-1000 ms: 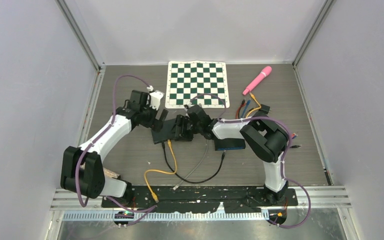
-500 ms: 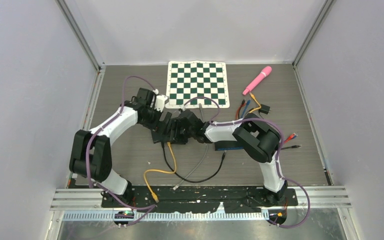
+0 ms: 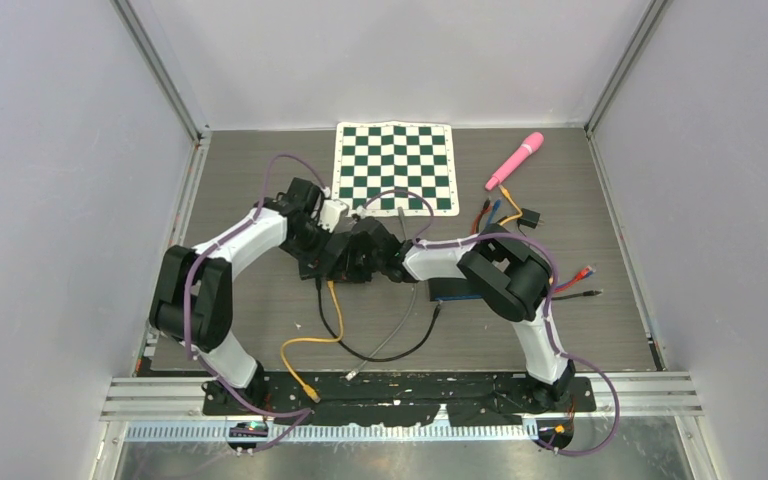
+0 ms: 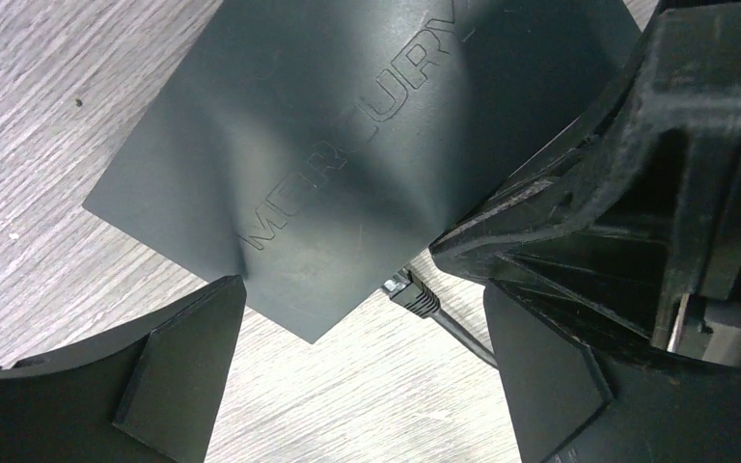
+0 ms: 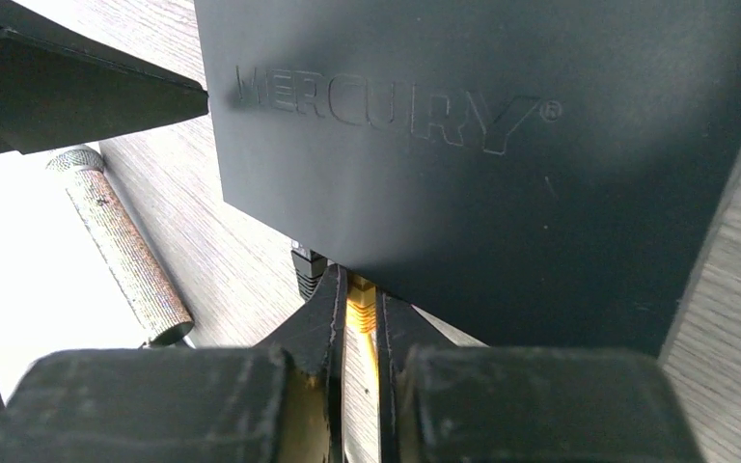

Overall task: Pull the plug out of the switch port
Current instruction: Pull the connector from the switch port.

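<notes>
The black Mercury switch (image 5: pixel 482 164) lies flat at mid-table, mostly covered by both grippers in the top view (image 3: pixel 312 268). A yellow plug (image 5: pixel 361 313) sits in a port on its near edge, its yellow cable (image 3: pixel 332 315) trailing toward me. My right gripper (image 5: pixel 361 309) is shut on that yellow plug, right against the switch. A black plug (image 4: pixel 413 294) is seated in a port beside it. My left gripper (image 4: pixel 362 318) stands open, its fingers (image 4: pixel 193 367) straddling the switch's corner (image 4: pixel 347 154) without gripping it.
A green checkered mat (image 3: pixel 395 167) lies behind the switch, with a pink stick (image 3: pixel 516 160) at back right. A black box with a blue edge (image 3: pixel 460 290) rests under the right arm. Loose cables (image 3: pixel 400 350) curl in front; coloured leads (image 3: pixel 495 212) lie to the right.
The right gripper's jaws have closed onto the yellow plug. The left arm has come down, bringing its open gripper over the switch's corner.
</notes>
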Motion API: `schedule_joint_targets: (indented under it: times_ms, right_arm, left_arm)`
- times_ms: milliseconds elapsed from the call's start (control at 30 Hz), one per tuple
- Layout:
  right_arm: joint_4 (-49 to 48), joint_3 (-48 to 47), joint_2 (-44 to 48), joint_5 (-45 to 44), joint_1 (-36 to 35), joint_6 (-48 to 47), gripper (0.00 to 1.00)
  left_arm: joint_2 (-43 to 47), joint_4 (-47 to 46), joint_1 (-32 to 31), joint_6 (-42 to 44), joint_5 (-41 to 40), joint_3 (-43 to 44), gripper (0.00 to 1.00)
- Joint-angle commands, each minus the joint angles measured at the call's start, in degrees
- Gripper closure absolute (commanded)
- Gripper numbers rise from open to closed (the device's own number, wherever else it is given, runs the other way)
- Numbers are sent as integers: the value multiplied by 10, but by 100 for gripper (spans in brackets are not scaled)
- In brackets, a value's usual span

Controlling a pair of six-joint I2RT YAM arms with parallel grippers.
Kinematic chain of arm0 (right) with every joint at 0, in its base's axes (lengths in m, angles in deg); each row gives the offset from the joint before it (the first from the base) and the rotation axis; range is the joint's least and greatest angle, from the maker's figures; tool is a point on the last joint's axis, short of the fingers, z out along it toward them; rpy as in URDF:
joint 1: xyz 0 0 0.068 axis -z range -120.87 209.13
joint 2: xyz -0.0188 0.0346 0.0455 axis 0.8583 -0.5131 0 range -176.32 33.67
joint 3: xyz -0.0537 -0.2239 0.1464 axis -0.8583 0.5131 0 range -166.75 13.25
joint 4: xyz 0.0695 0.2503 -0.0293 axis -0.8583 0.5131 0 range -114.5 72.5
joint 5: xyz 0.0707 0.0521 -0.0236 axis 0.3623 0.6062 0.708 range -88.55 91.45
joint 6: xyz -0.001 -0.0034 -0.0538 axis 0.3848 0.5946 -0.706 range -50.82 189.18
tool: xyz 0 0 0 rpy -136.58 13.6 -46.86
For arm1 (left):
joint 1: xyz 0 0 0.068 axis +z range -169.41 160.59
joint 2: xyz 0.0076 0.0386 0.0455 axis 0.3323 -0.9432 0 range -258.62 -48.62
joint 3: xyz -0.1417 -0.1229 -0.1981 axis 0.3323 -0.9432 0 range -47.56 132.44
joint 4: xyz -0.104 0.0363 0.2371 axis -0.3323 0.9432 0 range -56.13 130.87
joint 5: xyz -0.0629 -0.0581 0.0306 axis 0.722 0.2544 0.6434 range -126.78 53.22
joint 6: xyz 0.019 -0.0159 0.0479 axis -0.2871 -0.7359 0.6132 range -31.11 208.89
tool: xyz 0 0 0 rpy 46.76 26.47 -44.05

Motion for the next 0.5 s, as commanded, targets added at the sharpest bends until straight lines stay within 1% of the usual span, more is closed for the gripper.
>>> schedule_joint_targets:
  times_ms: [0, 133, 233, 467]
  right_arm:
    - [81, -6, -10, -44, 5, -55, 95]
    - [88, 4, 1, -13, 5, -88, 95]
    - [89, 14, 7, 30, 5, -105, 95]
    - [58, 42, 26, 82, 6, -97, 95]
  left_arm:
    - [-3, 21, -8, 10, -31, 22, 2]
    - [16, -13, -8, -20, -35, 1, 1]
    - [14, -25, -7, -39, -5, -4, 1]
    - [-21, -6, -9, -79, -41, 24, 2]
